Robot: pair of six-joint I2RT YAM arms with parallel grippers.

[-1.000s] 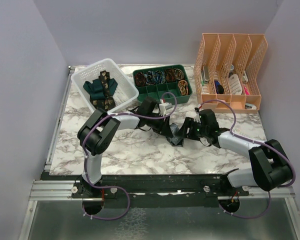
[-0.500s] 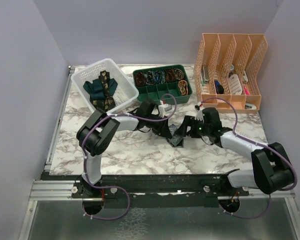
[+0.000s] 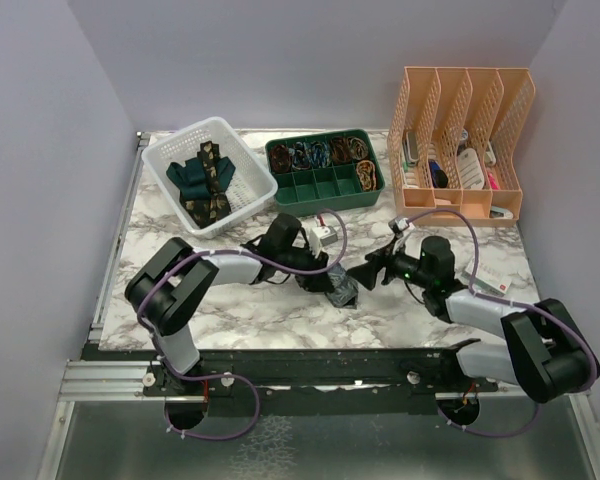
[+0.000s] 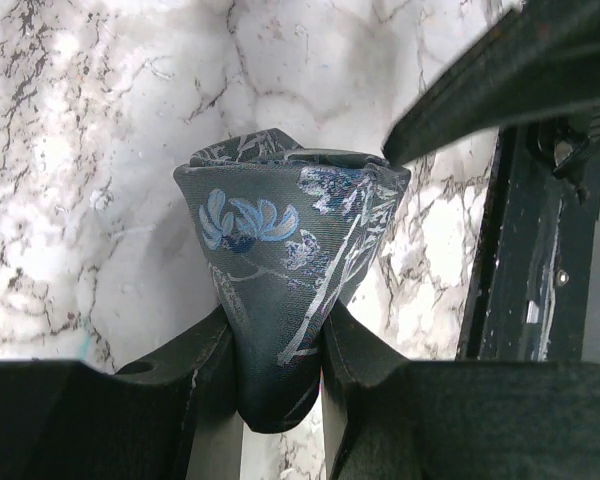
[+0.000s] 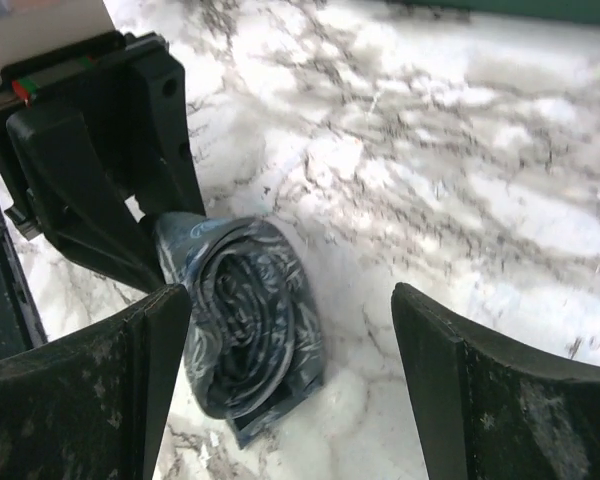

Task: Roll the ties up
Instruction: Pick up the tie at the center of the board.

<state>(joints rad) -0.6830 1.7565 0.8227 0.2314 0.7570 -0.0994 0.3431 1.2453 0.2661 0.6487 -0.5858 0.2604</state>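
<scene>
A blue-grey patterned tie (image 3: 342, 289) is rolled into a tight coil and rests on the marble table in the middle. My left gripper (image 3: 330, 280) is shut on it. In the left wrist view the roll (image 4: 280, 250) is pinched at its lower end between my left gripper's (image 4: 277, 335) two fingers. My right gripper (image 3: 366, 272) stands open just right of the roll, apart from it. In the right wrist view the coil's spiral end (image 5: 255, 320) lies near the left finger of my right gripper (image 5: 292, 335). A teal tie (image 3: 185, 178) and a black-brown gold-patterned tie (image 3: 212, 182) lie in the white basket (image 3: 180, 137).
A green compartment tray (image 3: 325, 203) holding several rolled ties stands at the back centre. An orange file organiser (image 3: 465, 135) with small items is at the back right. A white card (image 3: 492, 277) lies by the right arm.
The left gripper closed on the rolled tie and drew it slightly toward the near left. The right gripper opened wider and rose, off the roll.
</scene>
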